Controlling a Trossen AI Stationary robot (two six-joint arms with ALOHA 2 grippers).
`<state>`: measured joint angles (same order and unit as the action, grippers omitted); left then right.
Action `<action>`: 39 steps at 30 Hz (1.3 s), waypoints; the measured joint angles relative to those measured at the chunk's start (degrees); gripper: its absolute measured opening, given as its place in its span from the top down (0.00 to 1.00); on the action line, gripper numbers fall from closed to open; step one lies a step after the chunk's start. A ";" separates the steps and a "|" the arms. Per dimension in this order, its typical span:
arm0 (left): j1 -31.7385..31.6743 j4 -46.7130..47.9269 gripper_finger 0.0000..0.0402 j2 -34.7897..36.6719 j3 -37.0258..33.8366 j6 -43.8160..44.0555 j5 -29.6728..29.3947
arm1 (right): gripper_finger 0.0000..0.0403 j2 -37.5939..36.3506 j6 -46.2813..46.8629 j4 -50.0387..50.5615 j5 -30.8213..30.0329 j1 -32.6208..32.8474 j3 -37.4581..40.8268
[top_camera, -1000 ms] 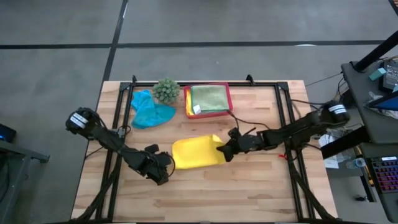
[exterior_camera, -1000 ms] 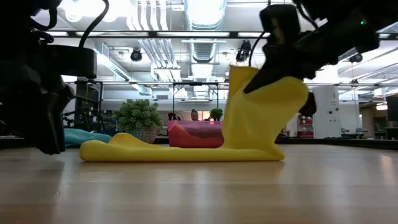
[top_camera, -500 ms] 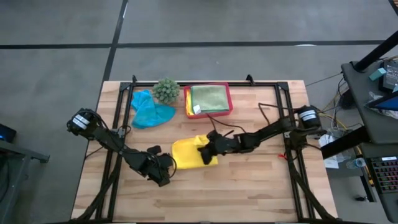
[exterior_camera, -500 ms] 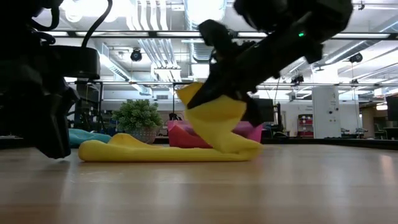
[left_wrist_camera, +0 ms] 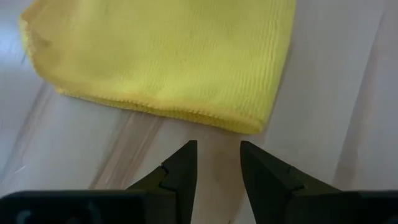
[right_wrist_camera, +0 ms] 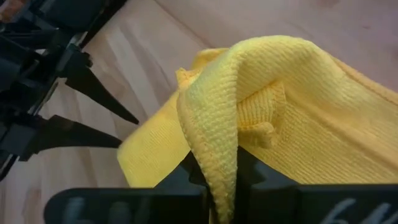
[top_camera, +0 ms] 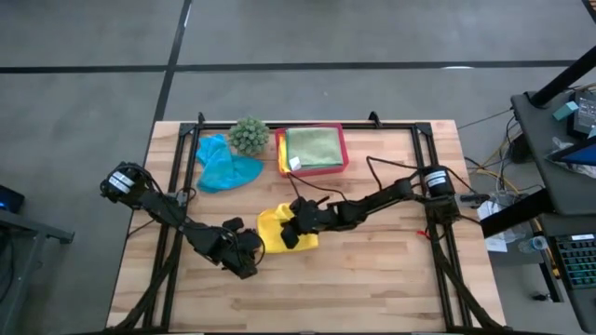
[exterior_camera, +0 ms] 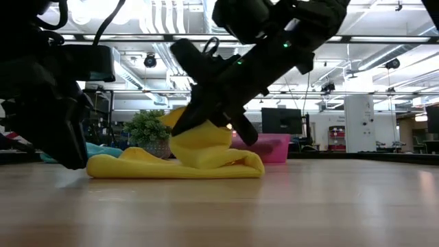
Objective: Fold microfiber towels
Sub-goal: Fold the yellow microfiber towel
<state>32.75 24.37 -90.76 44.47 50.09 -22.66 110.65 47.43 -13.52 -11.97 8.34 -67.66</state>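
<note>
Two arms work our one yellow towel at the middle of the table, largest thing first. We take the towel as our landmark: it lies part-doubled, near the pink tray, because our right gripper, pinching its lifted edge, carries that edge over the flat half to make the fold. Our left gripper waits just beside the towel's near corner, fingers slightly apart and empty, likely ready to steady it.
</note>
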 joint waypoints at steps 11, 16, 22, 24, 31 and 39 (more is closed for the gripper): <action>0.00 -0.40 0.73 0.00 0.00 0.02 -0.35 | 0.90 2.08 -1.04 0.99 0.38 -0.13 -2.73; 0.00 -0.46 0.73 0.00 0.00 0.02 -0.35 | 0.72 2.08 -1.58 0.96 0.34 -0.13 -2.73; 0.02 -1.67 0.73 0.02 0.00 -0.94 -0.35 | 0.48 2.08 -3.05 1.02 0.02 -0.13 -3.20; 0.01 -2.01 0.73 0.02 0.00 -1.12 -0.35 | 0.42 2.08 -3.80 0.96 0.18 -0.11 -3.78; 0.00 -1.85 0.73 0.19 0.00 -1.16 -0.35 | 0.31 2.08 -6.27 1.25 1.62 0.76 -7.18; 0.00 0.70 0.73 2.44 1.38 -1.54 0.57 | 0.29 2.08 -8.68 1.31 1.42 2.23 -9.87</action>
<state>32.75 25.07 -88.33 45.85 48.55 -22.08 112.73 38.75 -12.21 -10.54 10.56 -77.53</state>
